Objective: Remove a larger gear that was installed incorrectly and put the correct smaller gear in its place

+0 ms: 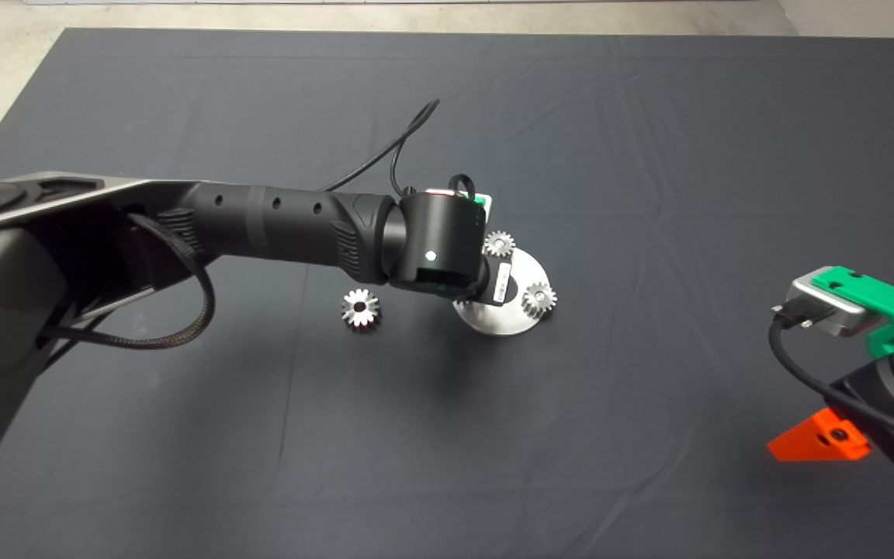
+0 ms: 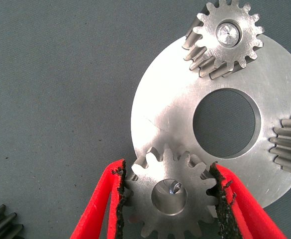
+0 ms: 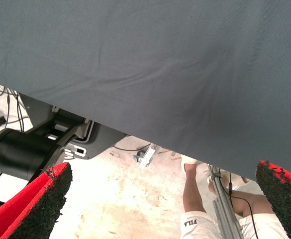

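Note:
My left gripper is over the round silver plate, shut on a smaller gear with short fine teeth. A pad presses its teeth on each side, and a peg tip shows through its bore. Two more small gears sit on pegs on the plate, also seen in the head view. The larger gear, shiny and star-toothed, lies on the mat left of the plate. In the head view the left wrist hides the fingers and the held gear.
My right gripper is open and empty, parked at the mat's lower right edge, with one red finger showing in the head view. Its wrist view shows the mat's edge, the floor and a person's leg. A black cable arches behind the left wrist.

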`<action>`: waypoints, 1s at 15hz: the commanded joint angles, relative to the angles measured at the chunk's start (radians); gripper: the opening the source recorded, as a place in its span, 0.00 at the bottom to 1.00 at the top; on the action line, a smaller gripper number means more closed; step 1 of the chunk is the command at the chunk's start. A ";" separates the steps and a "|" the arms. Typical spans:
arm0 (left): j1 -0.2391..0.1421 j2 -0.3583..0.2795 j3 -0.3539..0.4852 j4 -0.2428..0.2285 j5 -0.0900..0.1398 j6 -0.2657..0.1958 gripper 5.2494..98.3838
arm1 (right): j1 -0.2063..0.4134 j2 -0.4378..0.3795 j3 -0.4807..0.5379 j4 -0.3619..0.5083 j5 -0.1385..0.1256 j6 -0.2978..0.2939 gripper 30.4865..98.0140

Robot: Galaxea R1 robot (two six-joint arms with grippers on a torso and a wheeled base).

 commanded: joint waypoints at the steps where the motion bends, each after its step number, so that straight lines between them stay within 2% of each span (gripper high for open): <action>1: -0.002 0.005 0.001 0.023 0.042 0.007 0.32 | 0.020 -0.001 0.004 0.034 -0.116 -0.001 0.99; 15: -0.002 0.010 0.019 0.023 0.042 0.006 0.32 | 0.020 -0.003 0.004 0.034 -0.116 0.000 0.99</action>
